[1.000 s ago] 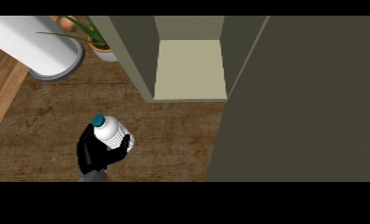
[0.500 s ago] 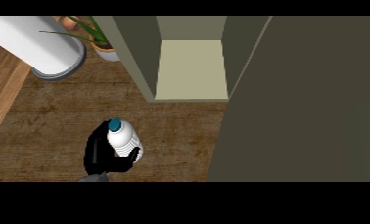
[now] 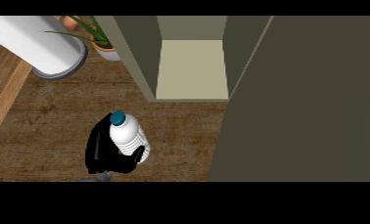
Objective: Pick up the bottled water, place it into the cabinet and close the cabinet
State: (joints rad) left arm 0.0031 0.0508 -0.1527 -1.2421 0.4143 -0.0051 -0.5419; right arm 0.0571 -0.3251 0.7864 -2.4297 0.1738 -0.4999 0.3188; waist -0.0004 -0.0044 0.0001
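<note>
Head view: the step in hand is carrying the bottle [image 3: 127,140] to the open cabinet [image 3: 192,69]. Done well, that means keeping it upright, moving it up and to the right, and clearing the cabinet's front edge before setting it on the pale shelf. The left hand [image 3: 101,150] curls round the bottle, low over the brown counter [image 3: 51,115]. The right hand does not show.

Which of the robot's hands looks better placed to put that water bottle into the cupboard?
The left hand, probably. Its black fingers are already curled round the white plastic water bottle with the teal cap, and the open olive-green cabinet lies just ahead and to the right. The right hand is not in view.
</note>
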